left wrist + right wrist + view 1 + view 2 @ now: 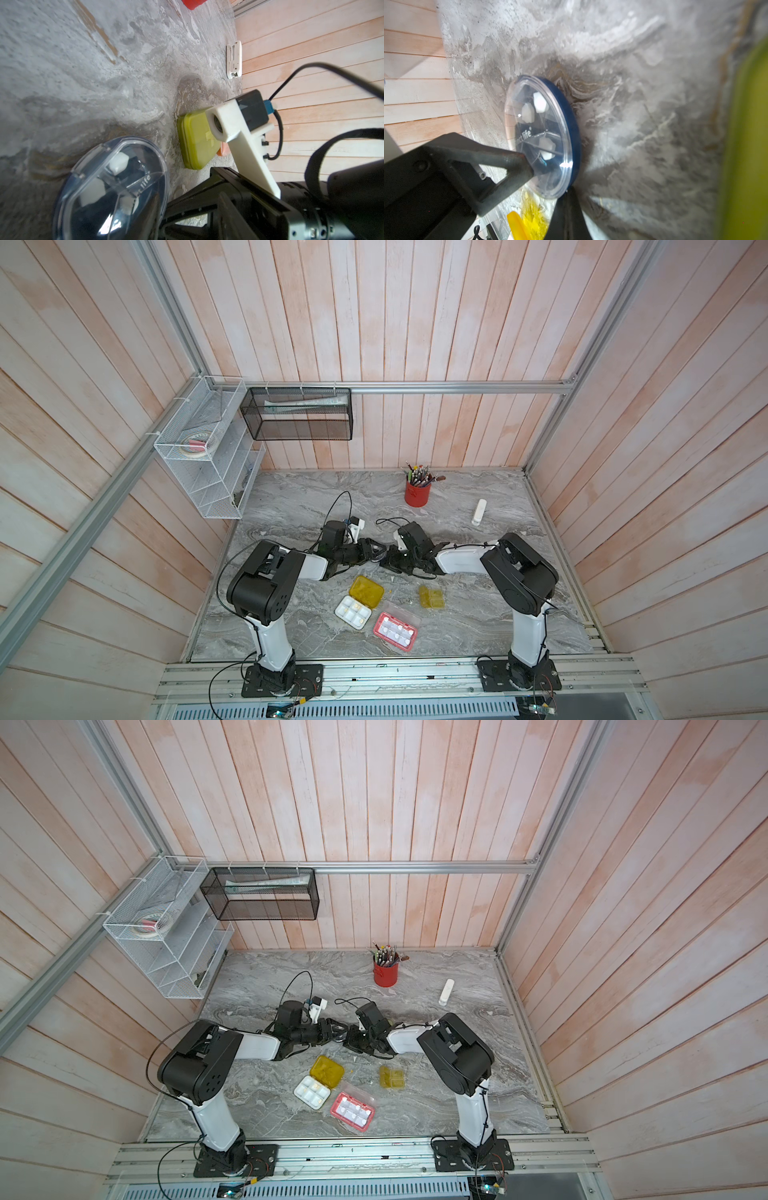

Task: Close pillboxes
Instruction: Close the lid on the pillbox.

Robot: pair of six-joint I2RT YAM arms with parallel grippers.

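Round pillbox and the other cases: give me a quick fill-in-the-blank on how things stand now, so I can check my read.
1. The shut right gripper touches the round pillbox on its clear ___.
2. The pink-red pillbox lies ___, with its white compartments showing.
3. The lime pillbox is already ___.
4. The cup of pencils is coloured ___.
Missing words: lid; open; closed; red.

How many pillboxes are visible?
6: yellow box, pink-red box, small olive box in front; round box against the right pincer; lime box, orange box beyond it. Others may be hidden.
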